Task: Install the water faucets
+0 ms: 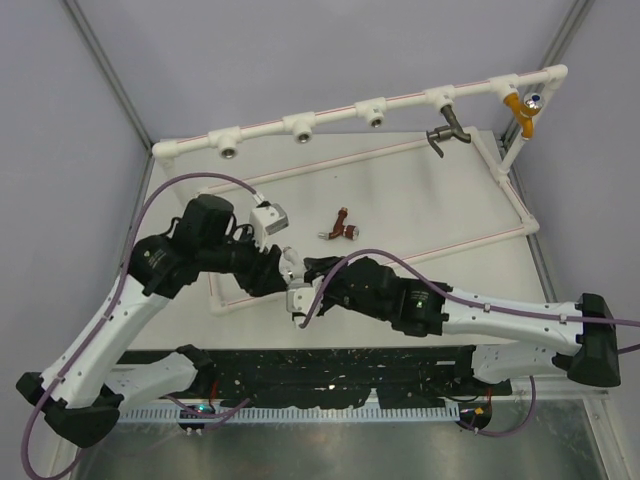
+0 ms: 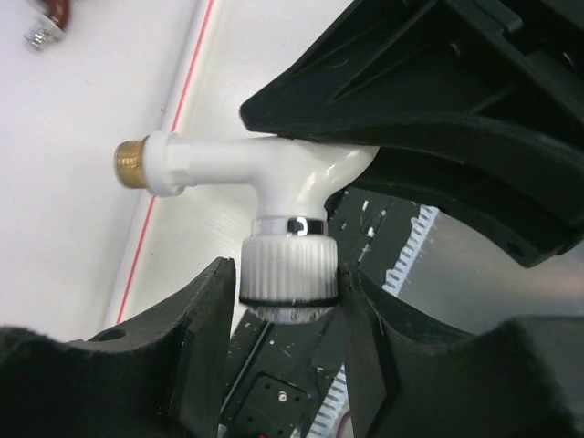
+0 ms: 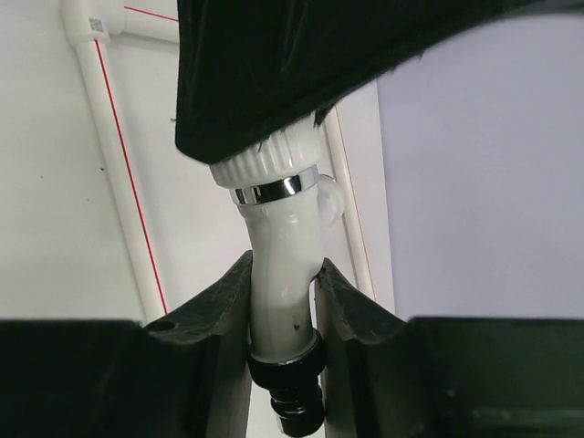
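Fingers of your left gripper are opening around the ribbed knob of the white faucet; the right gripper pinches its spout. It hangs between both arms over the table's near half, left of centre. You look mid-handover: one grip is releasing so the other can carry the brass thread to a free socket on the pipe along the far edge. The reddish-brown faucet lies mid-table.

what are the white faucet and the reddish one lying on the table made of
White faucet: looks like glossy moulded plastic, judging by its sharp highlights. Its threaded end is gold-coloured, probably brass. The ring next to the ribbed knob is mirror-bright, likely chrome plating.
Reddish-brown faucet: the coppery tint hints at metal, but it is too small to be sure.
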